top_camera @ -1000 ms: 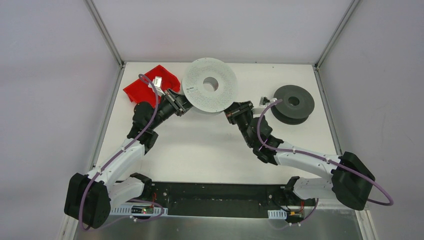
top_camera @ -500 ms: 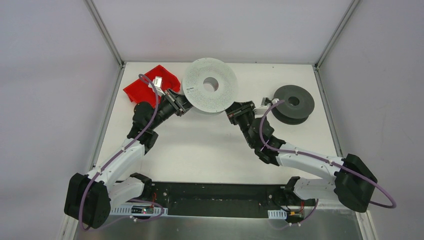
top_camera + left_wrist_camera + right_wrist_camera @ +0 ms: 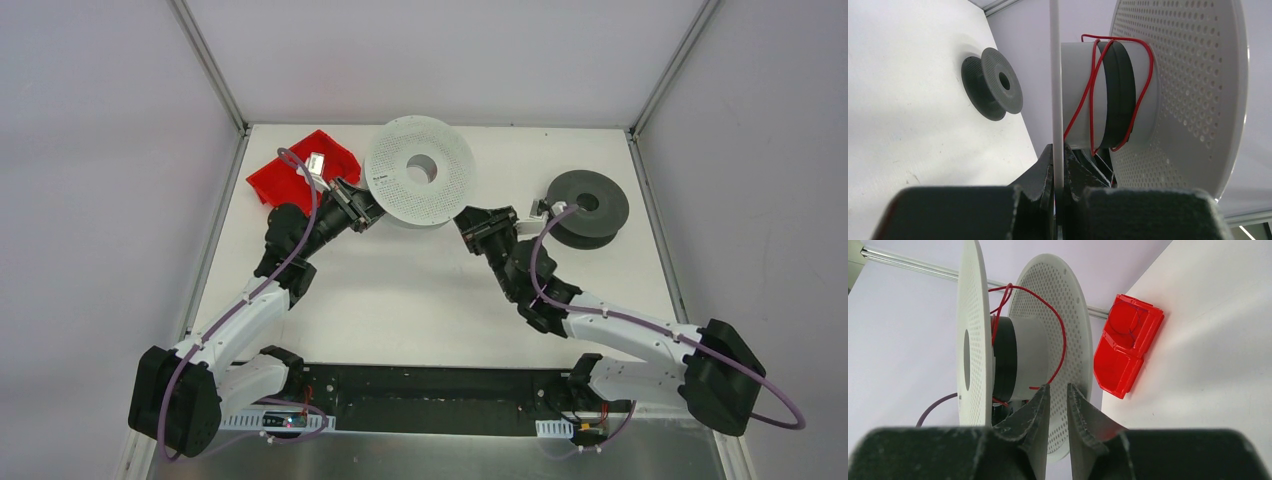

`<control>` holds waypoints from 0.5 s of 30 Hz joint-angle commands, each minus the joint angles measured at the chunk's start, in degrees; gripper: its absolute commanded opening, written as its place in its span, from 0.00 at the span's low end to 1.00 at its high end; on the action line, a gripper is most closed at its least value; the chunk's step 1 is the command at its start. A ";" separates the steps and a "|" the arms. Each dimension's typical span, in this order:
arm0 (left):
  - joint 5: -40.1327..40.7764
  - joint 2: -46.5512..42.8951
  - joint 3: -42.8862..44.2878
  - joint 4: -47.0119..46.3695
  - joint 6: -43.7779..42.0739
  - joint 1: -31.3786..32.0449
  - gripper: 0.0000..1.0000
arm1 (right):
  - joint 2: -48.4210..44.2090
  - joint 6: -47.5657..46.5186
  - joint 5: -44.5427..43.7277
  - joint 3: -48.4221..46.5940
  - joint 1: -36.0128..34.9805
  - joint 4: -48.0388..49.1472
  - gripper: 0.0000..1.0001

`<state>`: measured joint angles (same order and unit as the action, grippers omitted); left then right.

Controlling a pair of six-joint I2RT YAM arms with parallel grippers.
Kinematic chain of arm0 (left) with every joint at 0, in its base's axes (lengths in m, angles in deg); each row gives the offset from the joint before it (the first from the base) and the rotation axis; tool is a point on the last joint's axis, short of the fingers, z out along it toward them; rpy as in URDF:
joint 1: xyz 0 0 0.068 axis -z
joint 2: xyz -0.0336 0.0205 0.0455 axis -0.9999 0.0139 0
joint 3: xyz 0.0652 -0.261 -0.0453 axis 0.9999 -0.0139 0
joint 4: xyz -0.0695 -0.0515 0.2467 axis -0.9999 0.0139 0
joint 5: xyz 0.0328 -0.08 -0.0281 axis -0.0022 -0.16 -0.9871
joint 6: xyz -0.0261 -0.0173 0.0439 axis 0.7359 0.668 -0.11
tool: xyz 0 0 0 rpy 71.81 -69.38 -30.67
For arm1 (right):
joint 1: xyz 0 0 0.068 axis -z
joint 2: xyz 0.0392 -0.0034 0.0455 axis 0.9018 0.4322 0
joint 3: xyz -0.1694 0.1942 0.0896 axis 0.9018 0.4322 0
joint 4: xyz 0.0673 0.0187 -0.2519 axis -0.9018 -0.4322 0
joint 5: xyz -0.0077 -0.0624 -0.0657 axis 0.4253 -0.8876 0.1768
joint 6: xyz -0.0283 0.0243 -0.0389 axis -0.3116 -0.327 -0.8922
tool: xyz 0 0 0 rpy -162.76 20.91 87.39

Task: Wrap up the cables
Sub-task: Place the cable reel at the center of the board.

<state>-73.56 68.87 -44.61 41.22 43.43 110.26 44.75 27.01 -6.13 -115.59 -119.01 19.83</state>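
Note:
A large white perforated spool [image 3: 420, 170] is held up in the air above the table. My left gripper [image 3: 362, 212] is shut on the thin edge of its near flange [image 3: 1056, 75]. A thin red cable [image 3: 1091, 95] hangs in loose loops round the spool's hub, over a black band [image 3: 1120, 95] wound on it. My right gripper [image 3: 465, 222] sits at the spool's lower right edge. In the right wrist view its fingers [image 3: 1058, 387] stand slightly open with nothing between them. The red cable's [image 3: 1062, 340] end lies just beyond the left fingertip.
A smaller dark grey spool [image 3: 587, 208] lies flat at the right back, close behind the right wrist. A red bin [image 3: 290, 175] sits at the left back beside the left arm. Frame posts stand at both back corners.
The right gripper's jaws have parted a little, and the right arm has drawn back slightly toward the right. The left arm and the white spool have stayed put.

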 commanded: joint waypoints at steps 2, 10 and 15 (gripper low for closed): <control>-0.95 -2.02 1.13 -8.87 -0.18 0.47 0.00 | -4.93 -0.79 -2.15 1.58 -0.10 -2.02 0.22; -2.35 -1.78 3.89 -0.67 -4.59 0.30 0.00 | -13.36 -1.99 -3.68 4.66 -0.07 -8.70 0.23; -2.16 -1.11 5.80 6.36 -8.67 0.06 0.00 | -20.58 -2.98 -6.98 6.82 -0.14 -13.89 0.25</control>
<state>-74.68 68.84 -43.58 46.95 39.34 110.26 29.23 25.92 -9.15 -109.53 -119.01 10.45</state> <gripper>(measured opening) 0.009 0.242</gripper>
